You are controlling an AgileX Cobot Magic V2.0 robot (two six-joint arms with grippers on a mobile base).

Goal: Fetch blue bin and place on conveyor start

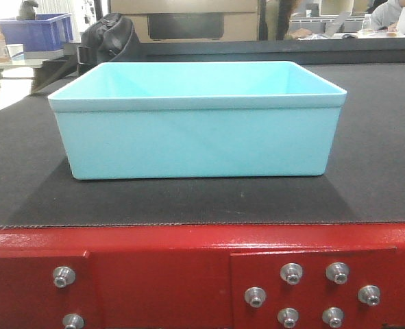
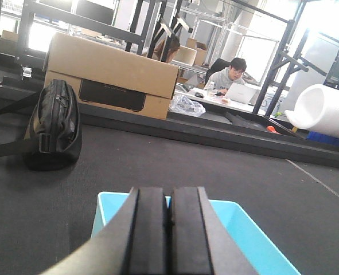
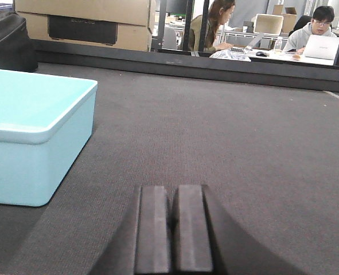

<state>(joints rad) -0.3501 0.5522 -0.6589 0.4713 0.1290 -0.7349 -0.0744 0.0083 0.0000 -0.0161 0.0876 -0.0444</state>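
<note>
The blue bin [image 1: 195,137] stands upright and empty on the conveyor start, on the dark grey belt [image 1: 380,137] just behind the red frame [image 1: 154,274] with its silver bolts. No gripper shows in the front view. In the left wrist view my left gripper [image 2: 169,197] is shut with nothing between its fingers, and the blue bin [image 2: 244,229] lies just beyond its tips. In the right wrist view my right gripper [image 3: 174,189] is shut and empty over the bare belt [image 3: 244,143]. The blue bin [image 3: 31,114] sits to its left, apart from it.
A black bag [image 2: 54,126] lies on the belt at the far left, in front of a cardboard box [image 2: 112,69]. A dark blue crate [image 1: 34,31] stands at the back left. People sit at a desk [image 2: 232,91] behind the belt. A white foam roll [image 2: 324,112] is at the right.
</note>
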